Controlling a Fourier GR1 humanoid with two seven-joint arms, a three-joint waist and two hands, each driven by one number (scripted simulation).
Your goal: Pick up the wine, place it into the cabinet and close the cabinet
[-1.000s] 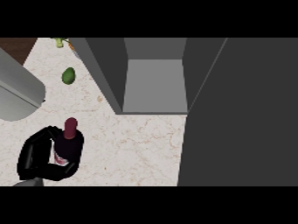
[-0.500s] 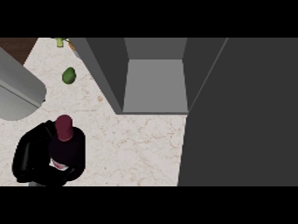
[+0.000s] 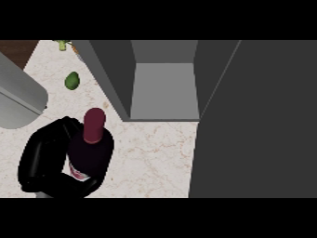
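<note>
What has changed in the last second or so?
The robot hand, already curled round the wine bottle, carried it up and rightward in the view, toward the open cabinet. Nothing was grabbed or let go. The cabinet and the small green item on the counter stayed put.

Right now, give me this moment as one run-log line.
left hand: curled round dark glass wine bottle with maroon cap | bottle: outside, left of open grey cabinet | right hand: not in view

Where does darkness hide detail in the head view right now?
Head view: the wine bottle, dark-bodied, blends into the black left hand curled round it; its red cap stands out; the cabinet interior is evenly lit, without glare.
</note>
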